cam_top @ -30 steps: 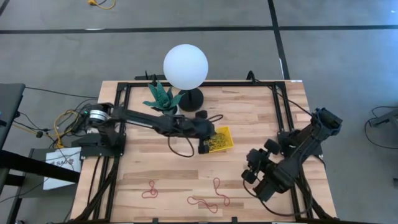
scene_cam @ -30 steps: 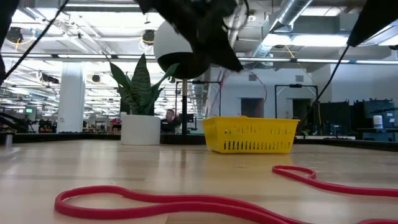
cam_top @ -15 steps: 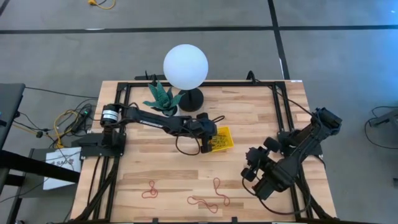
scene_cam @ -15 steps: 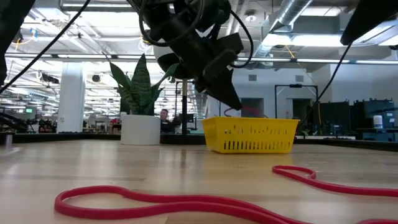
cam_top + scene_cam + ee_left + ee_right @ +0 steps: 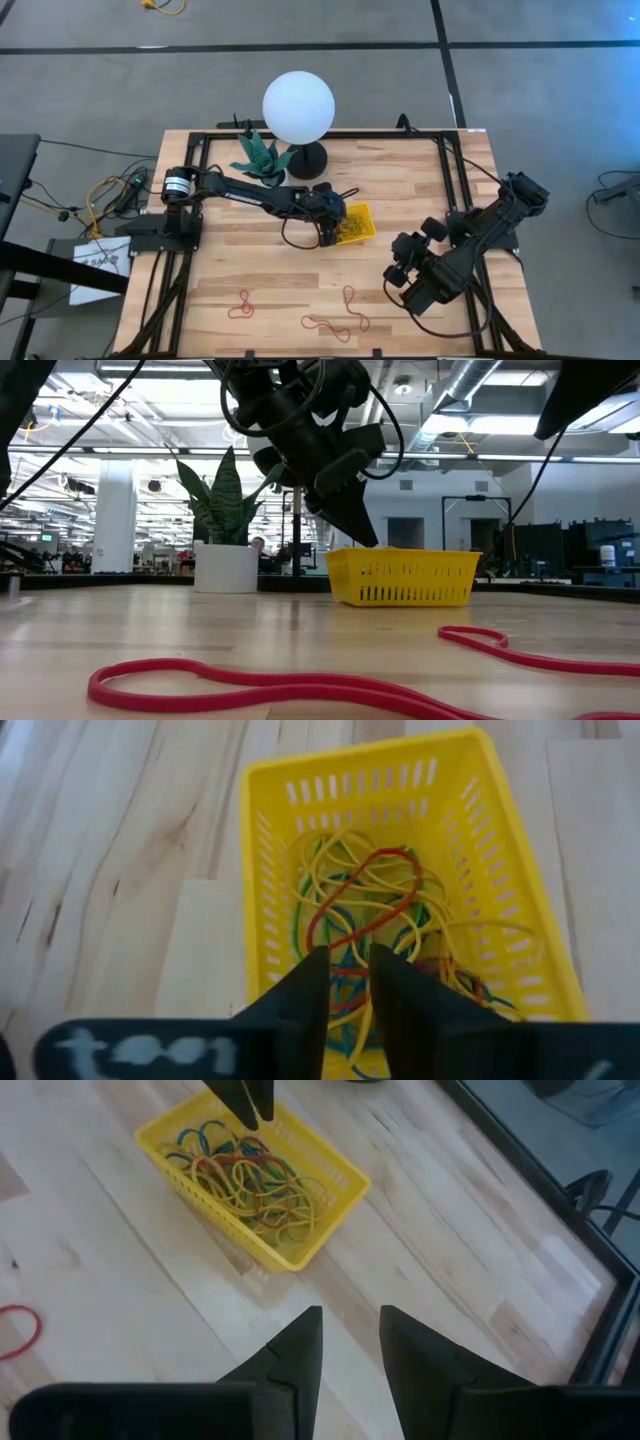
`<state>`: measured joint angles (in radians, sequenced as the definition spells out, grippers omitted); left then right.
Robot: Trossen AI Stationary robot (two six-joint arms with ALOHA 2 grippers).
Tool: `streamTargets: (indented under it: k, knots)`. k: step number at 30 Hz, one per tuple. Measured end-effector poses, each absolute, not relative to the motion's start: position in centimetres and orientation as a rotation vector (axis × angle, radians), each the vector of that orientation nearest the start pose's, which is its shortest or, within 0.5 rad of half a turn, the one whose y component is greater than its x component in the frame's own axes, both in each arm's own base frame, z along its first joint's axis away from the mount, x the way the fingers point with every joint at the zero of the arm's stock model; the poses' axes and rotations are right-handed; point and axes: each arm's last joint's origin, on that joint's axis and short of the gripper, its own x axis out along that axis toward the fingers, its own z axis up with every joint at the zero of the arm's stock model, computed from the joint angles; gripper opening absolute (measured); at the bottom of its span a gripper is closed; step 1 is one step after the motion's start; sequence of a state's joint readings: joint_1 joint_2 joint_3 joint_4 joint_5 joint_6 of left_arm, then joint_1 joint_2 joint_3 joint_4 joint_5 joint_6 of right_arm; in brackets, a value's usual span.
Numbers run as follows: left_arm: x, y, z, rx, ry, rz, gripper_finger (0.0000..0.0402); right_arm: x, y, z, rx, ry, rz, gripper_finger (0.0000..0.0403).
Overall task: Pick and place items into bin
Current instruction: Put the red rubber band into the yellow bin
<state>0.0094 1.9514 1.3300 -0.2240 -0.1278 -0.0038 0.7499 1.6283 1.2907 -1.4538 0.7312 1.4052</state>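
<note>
The yellow bin (image 5: pixel 366 212) (image 5: pixel 405 578) sits mid-table, holding a tangle of yellow, green, blue and red rubber bands (image 5: pixel 380 920) (image 5: pixel 250 1180). My left gripper (image 5: pixel 333 238) (image 5: pixel 348 960) points down over the bin's near-left rim, fingertips (image 5: pixel 366 538) at rim height and narrowly open. A red band (image 5: pixel 395 855) lies on top of the pile, and its near end reaches in between the fingers. My right gripper (image 5: pixel 397 278) (image 5: pixel 350 1320) hovers open to the right of the bin. Three red bands (image 5: pixel 240 305) (image 5: pixel 348 298) (image 5: pixel 335 327) lie near the table's front edge. My left gripper: the red band's near end (image 5: pixel 342 970) lies between the fingers, but I cannot tell whether they touch it. The rest of that band rests on the pile in the bin.
A white plant pot (image 5: pixel 262 160) (image 5: pixel 226 568) and a lamp with a white globe (image 5: pixel 298 108) stand at the far edge behind the bin. A black cable (image 5: pixel 290 240) loops beside the left gripper. Bare wood lies between the bin and the red bands.
The left gripper came down over the bin until its tips reached the rim. Half a second ago a band loop hung below its fingertips. Now the red band lies spread on the pile.
</note>
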Motion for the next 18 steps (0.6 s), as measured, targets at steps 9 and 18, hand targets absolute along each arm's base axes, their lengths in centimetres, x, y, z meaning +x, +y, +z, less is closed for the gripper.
streamTargets:
  k: [9, 18]
  knots:
    - [40.9, 0.5, 19.9, -0.011, 0.837, 0.079, 0.0094, 21.0, 16.9, 25.5, 0.023, 0.937, -0.777, 0.0098]
    - [36.4, -0.3, 26.9, -0.062, 0.820, 0.077, 0.0080, 22.4, 16.5, 26.3, 0.043, 1.042, -0.691, 0.0098]
